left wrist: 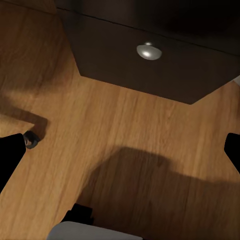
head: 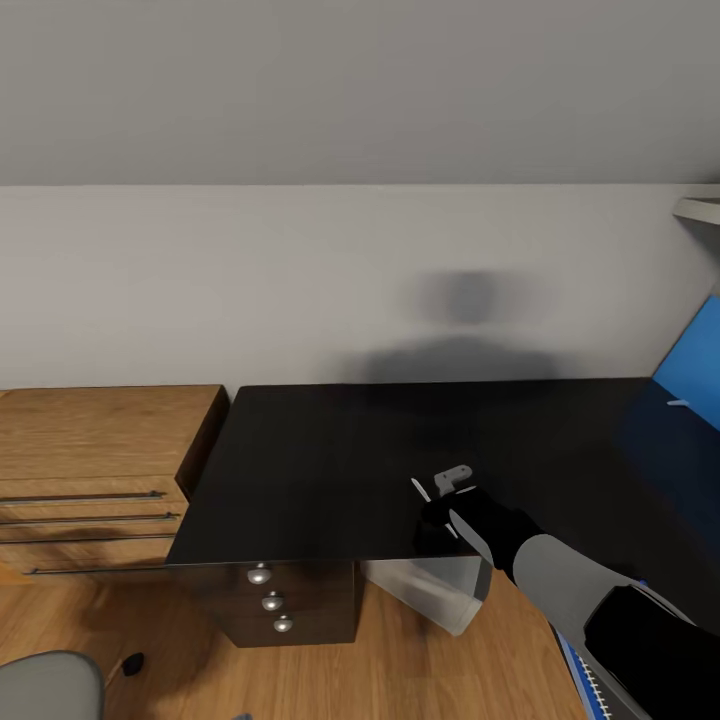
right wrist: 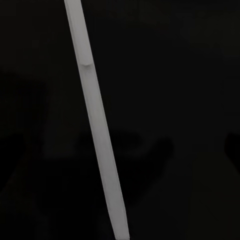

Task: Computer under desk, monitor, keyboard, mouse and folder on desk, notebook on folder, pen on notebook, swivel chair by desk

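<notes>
Right gripper [head: 437, 507] is hovering over the desk [head: 330, 470] with jaws open above the pen [head: 420, 490], left jaws' state being unclear; desk is looking bare nearby, most placing remaining.

Home study (desk [head: 330, 450], wood floor [head: 420, 660]).

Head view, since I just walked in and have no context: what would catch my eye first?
The black desk spans the middle, its top bare apart from the right gripper over its front part, a thin white pen beside the fingers. A light wooden drawer unit stands at its left, and three silver knobs sit below.
</notes>
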Tool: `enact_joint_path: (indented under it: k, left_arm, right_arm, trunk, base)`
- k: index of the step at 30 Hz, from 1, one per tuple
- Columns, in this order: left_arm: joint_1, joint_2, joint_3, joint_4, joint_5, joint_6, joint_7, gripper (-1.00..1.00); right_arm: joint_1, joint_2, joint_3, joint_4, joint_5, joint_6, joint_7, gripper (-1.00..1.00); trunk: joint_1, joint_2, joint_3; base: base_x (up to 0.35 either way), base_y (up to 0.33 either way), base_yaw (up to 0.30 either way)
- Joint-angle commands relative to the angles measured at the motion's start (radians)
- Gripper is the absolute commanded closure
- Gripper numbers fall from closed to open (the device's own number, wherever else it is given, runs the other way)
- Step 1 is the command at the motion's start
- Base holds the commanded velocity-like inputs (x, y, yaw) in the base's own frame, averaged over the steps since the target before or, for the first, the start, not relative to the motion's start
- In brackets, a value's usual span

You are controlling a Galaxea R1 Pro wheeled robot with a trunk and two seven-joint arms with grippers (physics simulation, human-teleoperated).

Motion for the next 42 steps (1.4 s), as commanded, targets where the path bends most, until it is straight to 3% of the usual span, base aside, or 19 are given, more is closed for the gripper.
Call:
enact_joint_path:
  k: [1, 4, 11, 22, 30, 42]
  left_arm:
    - [-0.001, 0.001, -0.008, 0.0, 0.005, -0.004, 0.008, -1.0]
    - [-0.001, 0.001, -0.008, 0.0, 0.005, -0.004, 0.008, -1.0]
    - [-0.001, 0.002, -0.008, 0.001, 0.004, -0.003, 0.008, -1.0]
    - [-0.001, 0.002, -0.008, 0.0, 0.006, -0.002, 0.008, -1.0]
    - [-0.001, 0.006, -0.008, 0.0, 0.006, -0.002, 0.008, -1.0]
    - [-0.001, 0.007, -0.008, 0.001, 0.006, -0.002, 0.008, -1.0]
  right_arm:
    - [-0.001, -0.001, 0.008, -0.003, -0.011, 0.005, -0.008, -1.0]
    - [-0.001, -0.001, 0.008, -0.003, -0.011, 0.005, -0.008, -1.0]
    - [-0.001, -0.001, 0.008, -0.003, -0.01, 0.005, -0.008, -1.0]
    - [-0.001, -0.001, 0.009, -0.004, -0.01, 0.005, -0.008, -1.0]
    - [-0.001, -0.001, 0.009, -0.002, -0.01, 0.005, -0.008, -1.0]
    - [-0.001, -0.001, 0.01, -0.002, -0.01, 0.005, -0.009, -1.0]
  trunk:
    - [0.0, -0.001, -0.001]
    - [0.0, -0.001, -0.001]
    - [0.027, -0.05, -0.023]
    - [0.027, -0.05, -0.023]
    - [0.058, -0.106, -0.048]
    - [0.065, -0.12, -0.054]
  base:
    - [0.0, 0.0, 0.0]
    - [0.0, 0.0, 0.0]
    - [0.0, 0.0, 0.0]
    - [0.0, 0.0, 0.0]
    - [0.0, 0.0, 0.0]
    - [0.0, 0.0, 0.0]
